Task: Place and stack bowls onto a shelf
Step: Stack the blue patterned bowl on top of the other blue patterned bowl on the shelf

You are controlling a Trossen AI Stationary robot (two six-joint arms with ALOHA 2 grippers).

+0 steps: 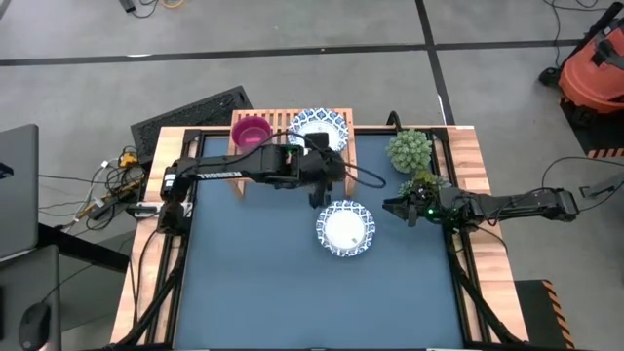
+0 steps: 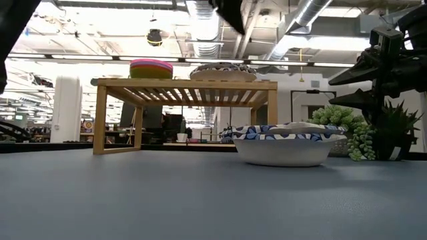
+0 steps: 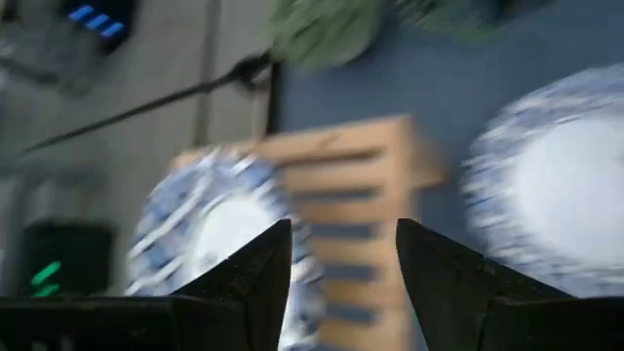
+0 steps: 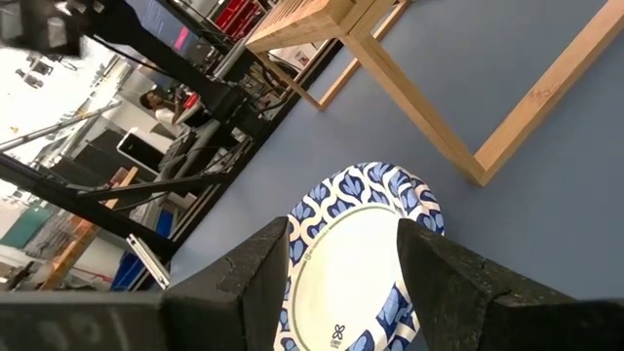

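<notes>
Nearest your low camera sits a white bowl with a blue patterned rim [image 2: 283,143], upright on the blue table [image 1: 253,283], with nothing on or in it.

Right gripper [image 1: 399,208]: hovering at the table's right side, just beside that bowl and apart from it. In the right wrist view you see both dark fingers [image 4: 255,263] spread, with the bowl lying beyond and between the tips; nothing pinched.

Left gripper [image 1: 319,187]: out over the near edge of the shelf [image 1: 291,121], above the second blue-rimmed bowl [image 1: 319,125]. Left wrist view is blurred, but you can make out its fingers [image 3: 261,261] spread apart and holding nothing. That second bowl rests on the slatted top past one fingertip; the table bowl lies past the other.

Shelf stands at the far side of the table. On its top, a magenta bowl [image 1: 252,132] crowns a stack of small bowls [image 2: 151,69], with the patterned bowl next to it. Potted plants [image 1: 409,151] stand near the right gripper.
</notes>
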